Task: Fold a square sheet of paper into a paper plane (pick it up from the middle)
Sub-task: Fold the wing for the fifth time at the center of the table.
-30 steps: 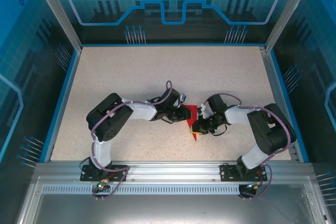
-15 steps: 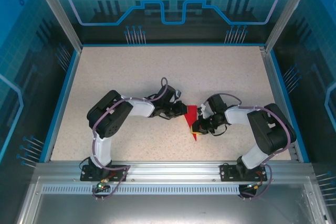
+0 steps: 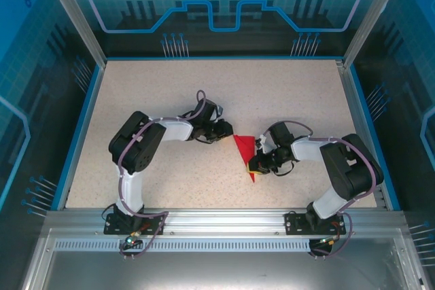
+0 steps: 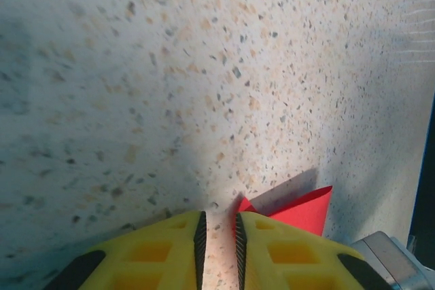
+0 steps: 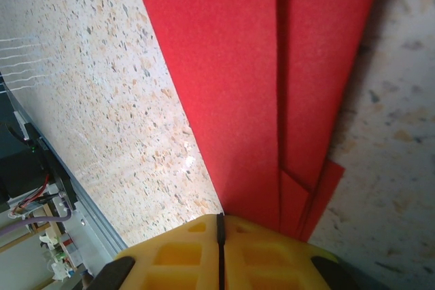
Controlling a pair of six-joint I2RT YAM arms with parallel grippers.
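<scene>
The square sheet of paper lies on the table folded into a slim red paper plane (image 3: 246,151), wide end to the rear and sharp point toward the near edge. My left gripper (image 3: 226,132) sits low just left of the wide end. Its yellow fingers (image 4: 170,249) stand slightly apart over bare table, with the paper plane's corner (image 4: 306,210) past the right finger. My right gripper (image 3: 253,163) is shut, its pads touching, with its tips (image 5: 219,219) at the edge of the paper plane (image 5: 272,66), whose folded layers and centre crease stretch ahead.
The speckled tabletop (image 3: 170,100) is bordered by a blue rim (image 3: 85,127) and clear panel walls. An aluminium rail (image 3: 217,219) runs along the near edge, where both arm bases are bolted. The left arm (image 3: 136,147) and right arm (image 3: 346,168) flank the paper.
My left gripper has drawn back up and to the left off the paper, uncovering its wide end. The right gripper and the paper have stayed put.
</scene>
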